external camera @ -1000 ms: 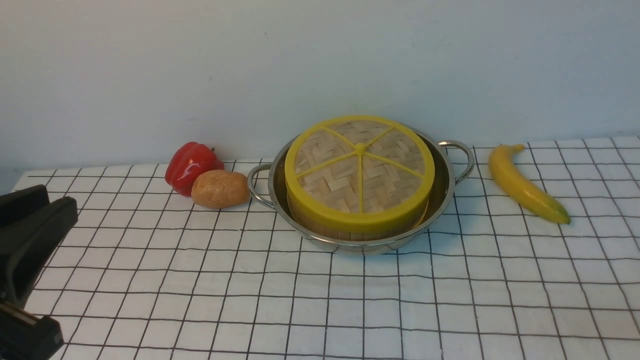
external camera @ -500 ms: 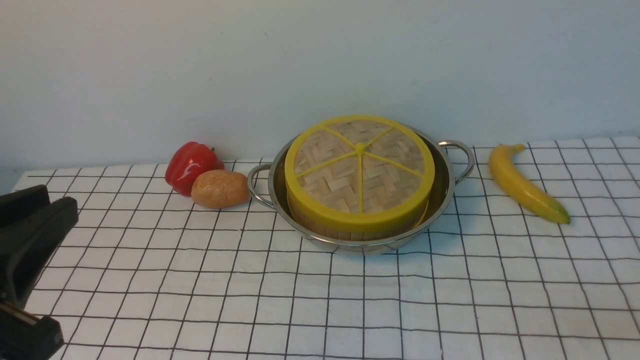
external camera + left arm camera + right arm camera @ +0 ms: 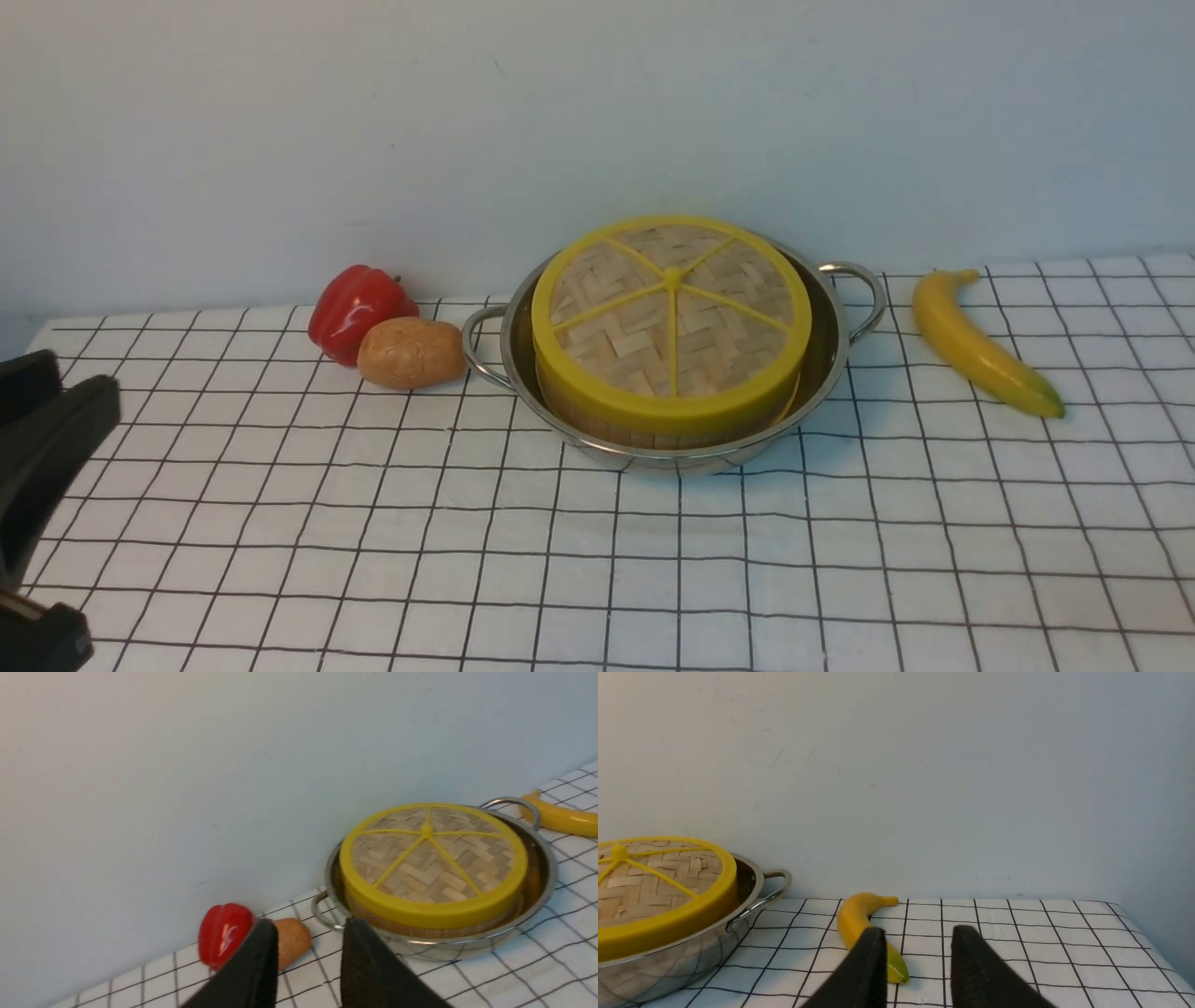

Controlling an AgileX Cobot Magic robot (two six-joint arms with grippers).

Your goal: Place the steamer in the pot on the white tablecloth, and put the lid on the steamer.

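Both black tools stand apart, empty; swinging the left one low could knock the round yellow-rimmed woven-bamboo lid askew.

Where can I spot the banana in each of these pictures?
Front view: right side, banana beside the pot.
Left wrist view: right edge, partly cut off.
Right wrist view: just left of centre, lower half.
Shared landmark: the pot.
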